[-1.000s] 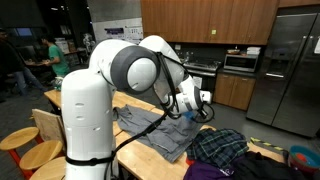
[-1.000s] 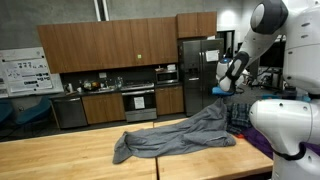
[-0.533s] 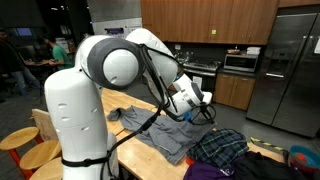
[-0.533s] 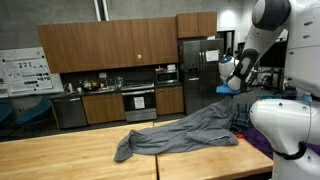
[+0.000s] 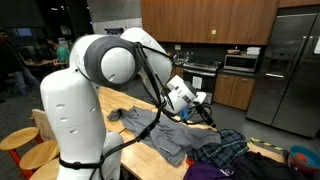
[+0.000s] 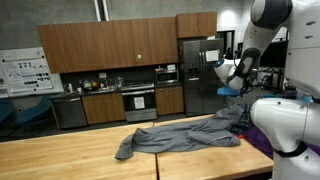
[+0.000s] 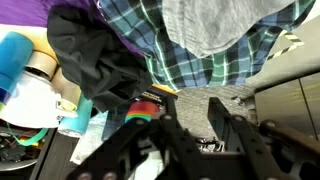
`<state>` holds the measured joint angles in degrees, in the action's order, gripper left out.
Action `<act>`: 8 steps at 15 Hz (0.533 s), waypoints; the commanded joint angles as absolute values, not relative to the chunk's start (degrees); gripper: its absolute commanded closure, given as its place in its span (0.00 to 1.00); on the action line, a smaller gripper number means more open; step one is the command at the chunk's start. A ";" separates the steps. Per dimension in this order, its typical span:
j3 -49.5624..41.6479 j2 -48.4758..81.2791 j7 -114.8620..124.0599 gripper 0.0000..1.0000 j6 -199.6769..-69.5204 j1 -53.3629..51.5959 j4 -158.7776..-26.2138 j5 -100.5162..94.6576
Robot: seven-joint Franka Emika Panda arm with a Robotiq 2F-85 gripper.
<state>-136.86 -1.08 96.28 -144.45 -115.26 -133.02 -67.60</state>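
A gray garment [image 6: 180, 135] lies spread along the wooden counter [image 6: 60, 155]. It is a plain, soft, mid-gray fabric with no print, rumpled into long folds. At its left end a narrow part hangs bunched toward the near edge of the counter. From there the cloth runs flat to the right and rises slightly at its right end, against a pile of other clothes. The hand [image 6: 233, 88] hangs just above that right end. The hand does not touch the cloth.

In an exterior view from behind the arm, the gray garment [image 5: 150, 128] is spread flat on the counter to the left. The hand [image 5: 207, 110] points down at its right edge, with a plaid shirt [image 5: 222, 148] heaped just to the right.

In the wrist view a black cloth [image 7: 90, 60] lies crumpled at the left, with the plaid shirt [image 7: 170, 65] beside it. The gray garment [image 7: 220, 25] lies over the far side of the shirt. The hand [image 7: 190, 110] comes in from the near edge with its fingers apart and nothing gripped between them.
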 commanded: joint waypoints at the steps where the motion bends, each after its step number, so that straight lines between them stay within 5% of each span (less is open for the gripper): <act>1: -120.99 -0.59 99.21 0.29 -141.62 -101.64 -134.08 -71.01; 5: -119.55 -0.29 99.85 0.02 -144.84 -104.13 -137.70 -76.77; 8: -118.09 1.02 100.04 0.00 -150.59 -105.34 -141.99 -82.75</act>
